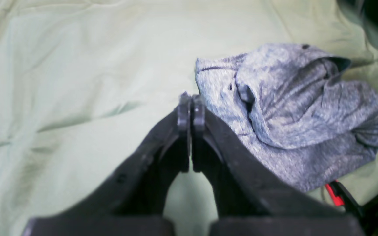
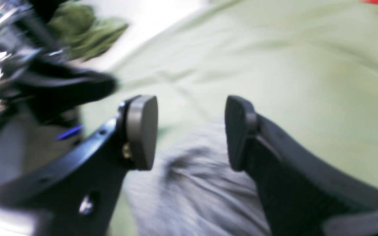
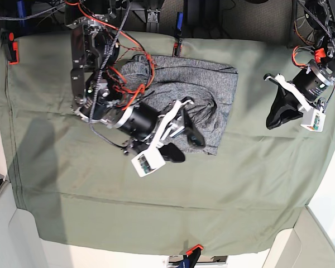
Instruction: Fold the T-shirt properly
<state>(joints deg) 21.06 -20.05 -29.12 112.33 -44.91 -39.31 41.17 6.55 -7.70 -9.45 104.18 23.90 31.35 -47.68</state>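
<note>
Right arm [image 3: 109,106]: reaches from the top edge of the base view, left of centre, diagonally toward table centre, forearm raised well above the table, red and black cabling looped along it. Right gripper [image 3: 183,143] — jaws parted, a clear gap between the two flat oval pads [image 2: 142,131] in the wrist view; nothing clamped between them (that view is motion-blurred). A white camera module sits on the underside of the wrist.

Left arm [image 3: 312,72]: at the far right edge of the base view, wrist angled down and inward. Left gripper [image 1: 191,109] — fingers pressed together tip to tip, no gap, nothing held, hanging clear of the surface.
</note>
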